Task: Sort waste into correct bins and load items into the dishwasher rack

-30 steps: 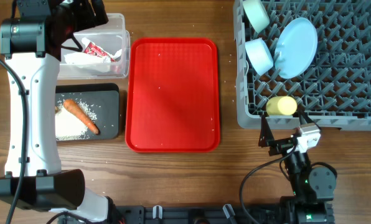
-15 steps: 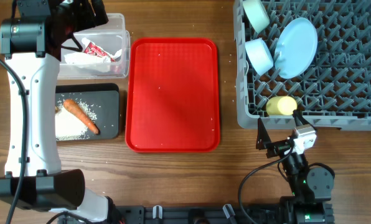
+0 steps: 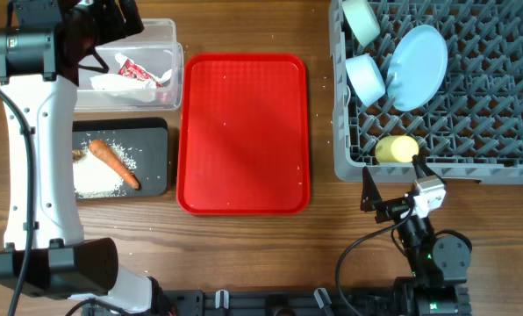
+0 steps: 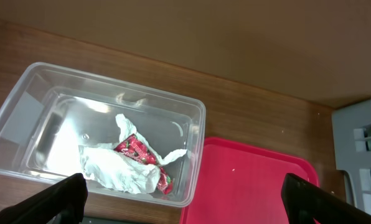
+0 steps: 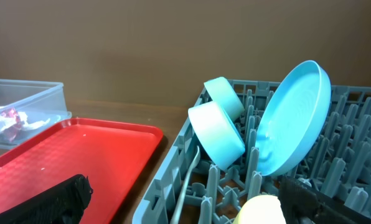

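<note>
A brown wooden counter is seen from overhead, and four things are set directly on it. A flat red tray is placed at the centre. A clear tub is set at 10 o'clock, a black tray at 8 o'clock, and a grey dishwasher rack at 2 o'clock.
</note>
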